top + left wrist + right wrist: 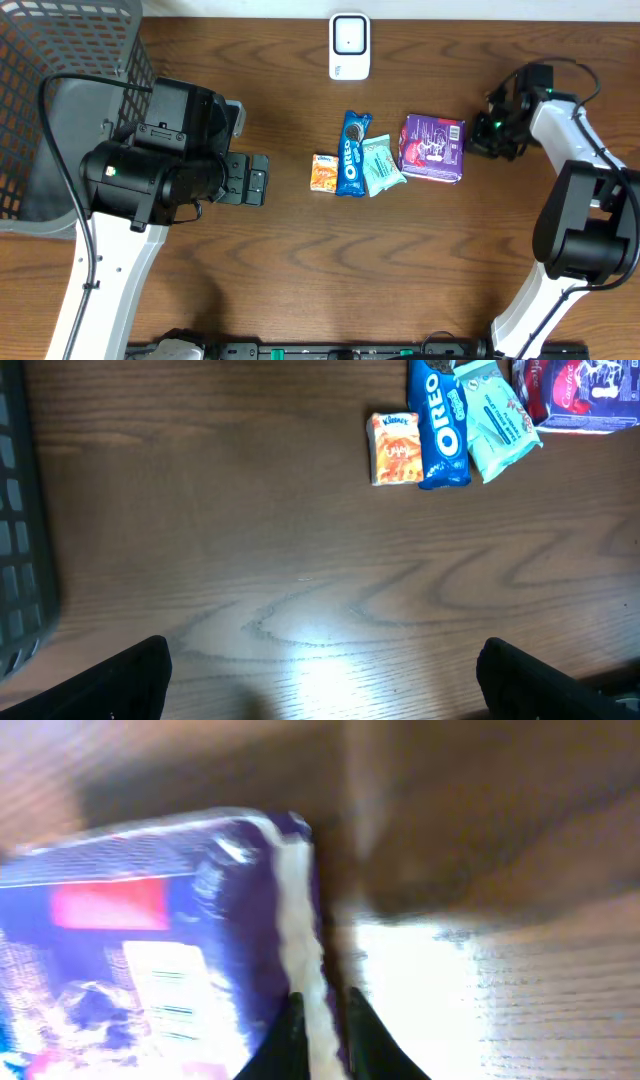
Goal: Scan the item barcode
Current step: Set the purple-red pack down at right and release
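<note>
Closest to the robot's side of the worktop (300,290), the left pincer (260,180) is hanging with its jaws spread wide. It is gripping nothing, over bare wood and well apart from the goods.

Further out, a row of snacks is lying side by side: an orange packet (323,172), an Oreo pack (352,152) touching it, a mint-green packet (382,166) against the Oreo pack, and the purple pack (433,147) at the right end. The purple pack is the item being reached for, and it is lying flat on the worktop. The right pincer (322,1020) is reaching in from the right, and its wrist view is showing the two fingers close together beside the pack's white seam edge. It is therefore not yet gripping the purple pack, which is not yet looking lifted. That view is blurred, and no barcode is showing clearly.

Farthest back, at the middle of the rear edge, a white device (349,45) is standing alone, well apart from the row; it is probably the scanner. A mesh basket (60,60) is sitting in the far left corner.

The pick-up appears to be the step under way. The next move is calling for gripping the pack, raising it clear of the mint-green packet and carrying it back and leftward toward the white device. There the pack needs turning until its barcode is facing the device. A seam grip would be thin, so the pack may swing or slip unless the lift is slow.
</note>
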Robot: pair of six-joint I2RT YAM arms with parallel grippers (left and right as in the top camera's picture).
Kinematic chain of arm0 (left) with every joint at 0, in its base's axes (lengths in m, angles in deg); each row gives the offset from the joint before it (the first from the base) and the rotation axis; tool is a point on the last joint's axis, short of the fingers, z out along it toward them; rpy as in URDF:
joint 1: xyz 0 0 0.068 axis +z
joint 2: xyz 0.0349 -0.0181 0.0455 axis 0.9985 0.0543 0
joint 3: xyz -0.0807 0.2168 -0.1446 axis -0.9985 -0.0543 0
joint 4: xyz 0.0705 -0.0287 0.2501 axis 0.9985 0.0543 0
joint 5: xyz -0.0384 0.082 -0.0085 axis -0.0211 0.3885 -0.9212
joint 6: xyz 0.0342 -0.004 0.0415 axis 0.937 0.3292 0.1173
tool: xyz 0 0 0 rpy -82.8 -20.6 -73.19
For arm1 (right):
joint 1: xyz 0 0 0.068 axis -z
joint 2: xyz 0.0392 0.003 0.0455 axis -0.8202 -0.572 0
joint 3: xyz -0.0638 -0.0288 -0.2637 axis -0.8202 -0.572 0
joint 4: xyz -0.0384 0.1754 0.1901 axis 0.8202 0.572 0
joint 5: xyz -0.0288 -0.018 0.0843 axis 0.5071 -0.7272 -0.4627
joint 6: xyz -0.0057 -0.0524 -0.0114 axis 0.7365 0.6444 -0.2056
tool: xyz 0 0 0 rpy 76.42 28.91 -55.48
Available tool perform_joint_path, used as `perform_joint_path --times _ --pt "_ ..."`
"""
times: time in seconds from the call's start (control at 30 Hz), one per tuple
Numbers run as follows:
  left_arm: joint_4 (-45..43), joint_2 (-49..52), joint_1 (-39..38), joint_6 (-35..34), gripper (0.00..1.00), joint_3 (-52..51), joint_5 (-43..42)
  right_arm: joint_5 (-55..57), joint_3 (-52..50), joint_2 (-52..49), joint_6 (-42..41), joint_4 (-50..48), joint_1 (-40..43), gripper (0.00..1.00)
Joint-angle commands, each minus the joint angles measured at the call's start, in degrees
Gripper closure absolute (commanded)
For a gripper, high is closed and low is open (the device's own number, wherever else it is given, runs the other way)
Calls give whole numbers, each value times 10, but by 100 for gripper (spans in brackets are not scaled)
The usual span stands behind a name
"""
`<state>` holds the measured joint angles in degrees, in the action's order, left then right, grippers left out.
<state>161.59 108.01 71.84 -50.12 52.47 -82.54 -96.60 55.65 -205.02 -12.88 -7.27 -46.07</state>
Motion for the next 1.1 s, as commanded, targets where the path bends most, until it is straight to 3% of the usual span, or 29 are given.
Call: perform_joint_path --times 0.0,0.2,0.33,0.5,0.73,0.87,1.07 --pt "2 2 3 -1 2 5 7 -18 65 2 16 31 -3 85" --pt "2 2 3 -1 2 5 7 -26 186 2 24 157 -12 92" --pt "2 2 3 -1 2 5 7 -60 197 2 46 175 -44 99" --pt "2 2 3 -1 2 5 7 -45 162 0 52 144 -111 99" --pt "2 2 3 -1 2 5 7 63 70 0 -38 74 -184 99" --pt "2 2 3 -1 2 5 7 72 18 0 -40 35 -196 99" --pt "2 2 3 -1 2 5 7 168 19 1 -46 60 -191 99"
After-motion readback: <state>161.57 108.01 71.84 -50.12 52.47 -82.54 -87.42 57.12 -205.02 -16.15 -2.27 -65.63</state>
